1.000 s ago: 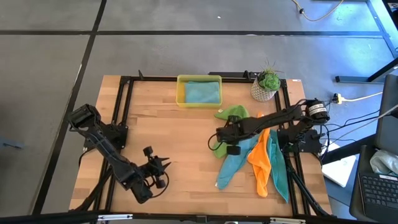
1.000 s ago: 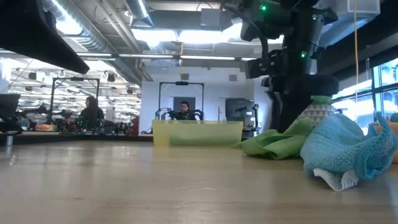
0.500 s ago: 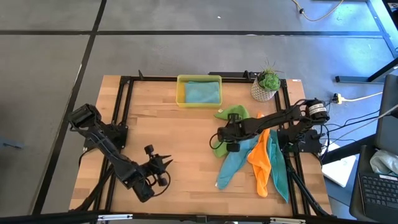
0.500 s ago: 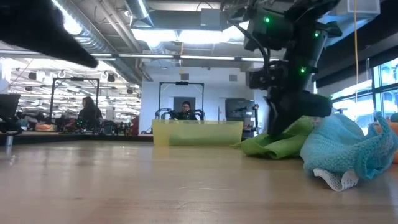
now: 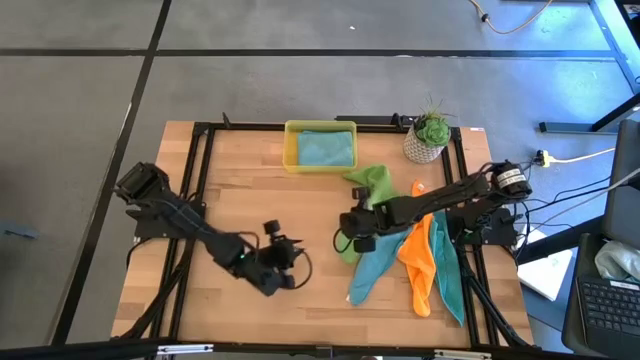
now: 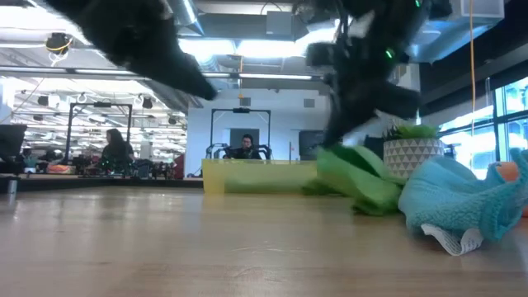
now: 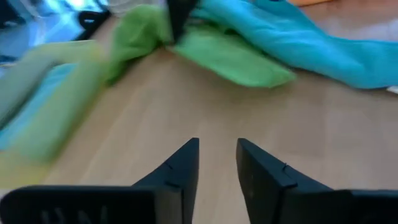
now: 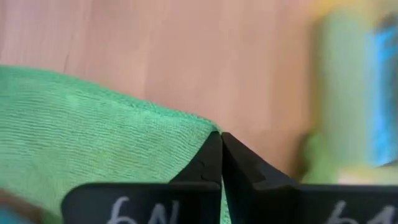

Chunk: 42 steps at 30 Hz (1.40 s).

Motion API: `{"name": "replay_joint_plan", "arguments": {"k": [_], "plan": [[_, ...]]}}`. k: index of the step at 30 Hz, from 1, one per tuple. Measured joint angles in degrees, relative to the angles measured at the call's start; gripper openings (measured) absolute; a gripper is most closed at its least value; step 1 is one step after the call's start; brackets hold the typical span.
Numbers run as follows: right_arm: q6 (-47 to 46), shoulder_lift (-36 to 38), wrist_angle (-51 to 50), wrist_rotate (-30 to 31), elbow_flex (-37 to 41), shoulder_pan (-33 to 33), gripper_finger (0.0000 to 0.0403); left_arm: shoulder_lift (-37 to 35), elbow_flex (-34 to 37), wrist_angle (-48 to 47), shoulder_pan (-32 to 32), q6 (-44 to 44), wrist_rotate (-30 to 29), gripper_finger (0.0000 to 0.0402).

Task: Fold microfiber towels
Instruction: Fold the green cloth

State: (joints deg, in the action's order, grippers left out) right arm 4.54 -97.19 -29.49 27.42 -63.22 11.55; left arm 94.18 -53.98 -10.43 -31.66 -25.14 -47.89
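The lime green towel lies right of the table's middle, with my right gripper shut on its near-left part. A teal towel, an orange towel and another teal towel lie bunched toward the right front. A further teal towel rests in the yellow tray at the far edge. My left gripper hovers open over bare wood left of the green towel, nothing between its fingers. My right gripper pinches the green towel's edge between its two shut fingers, which slant down from above and from the table's right. The held part is raised off the wood. The rest of the towel slopes down to the table.
A potted plant stands at the far right corner. Black rails frame the table top. Bare wood stretches across the left half and the near middle. People and equipment show in the room behind the table.
My left gripper has swung toward the table's right, coming close to the towels. My right gripper has shut on the green towel, risen and tipped. The towel's near-left part is lifted off the wood and drawn out; its far part stays lying.
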Motion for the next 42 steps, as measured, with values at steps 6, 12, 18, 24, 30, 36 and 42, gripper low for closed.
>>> {"name": "replay_joint_plan", "arguments": {"k": [6, 12, 18, 24, 30, 36, 42], "plan": [[3.7, 0.0, 3.5, 5.6, -6.3, 1.8, 0.0002, -0.1, 0.0, 2.7, 4.4, 3.1, 8.1, 0.0126], [8.7, 0.0, 8.9, 11.6, -6.9, 1.5, 0.0001, -1.4, 0.0, 2.1, 4.6, 2.7, 8.5, 0.0133], [9.5, -0.6, 12.7, -4.1, -6.8, -1.5, 0.0001, -3.1, 0.0, 2.8, 3.7, 2.6, 9.1, 0.0134], [9.3, -2.5, 16.8, -15.1, -6.8, -4.8, 0.0015, -1.8, 0.0, 4.0, 1.6, 16.5, 17.2, 0.0130], [8.4, -3.7, 19.5, -25.1, -6.8, -6.1, 0.0075, 0.5, 0.0, 4.4, 0.7, 23.8, 16.3, 0.0131], [8.0, -3.3, 18.7, -27.2, -6.8, -6.1, 0.0182, 0.4, 0.0, 5.0, 0.6, 26.2, 12.2, 0.0129], [1.3, -2.4, 6.5, -24.8, -6.8, -6.1, 0.0240, 0.4, 0.0, 5.2, 2.1, 26.8, 11.0, 0.0129]]}}
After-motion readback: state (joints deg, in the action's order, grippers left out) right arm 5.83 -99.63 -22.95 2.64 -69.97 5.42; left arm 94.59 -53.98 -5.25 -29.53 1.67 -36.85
